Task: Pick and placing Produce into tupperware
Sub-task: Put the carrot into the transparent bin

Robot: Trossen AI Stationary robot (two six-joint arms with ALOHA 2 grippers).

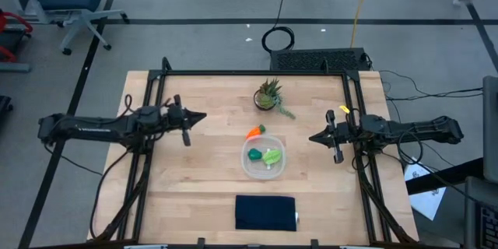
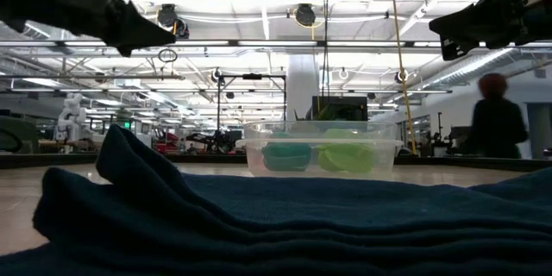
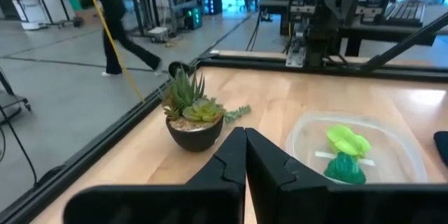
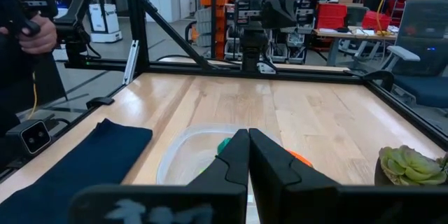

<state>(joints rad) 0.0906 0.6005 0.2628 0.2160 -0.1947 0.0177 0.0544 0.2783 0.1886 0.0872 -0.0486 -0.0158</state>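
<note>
At the table's centre, the tupperware (image 1: 264,159) already holds the dark green lump (image 1: 254,155) and the yellow-green leaf (image 1: 271,156); the carrot (image 1: 254,131) lies outside, just beside its far rim. The carrot looks light, small and stiff, probably smooth plastic, so a pinch across its orange body would likely hold better than one on the green top. The potted plant (image 1: 269,96) stands near it, farther back, and could crowd an approach from that side; the navy cloth (image 1: 265,212) lies clear, nearer the front edge. Left gripper (image 1: 201,117) and right gripper (image 1: 313,137) hover on either side, fingers pressed together, holding nothing.
</note>
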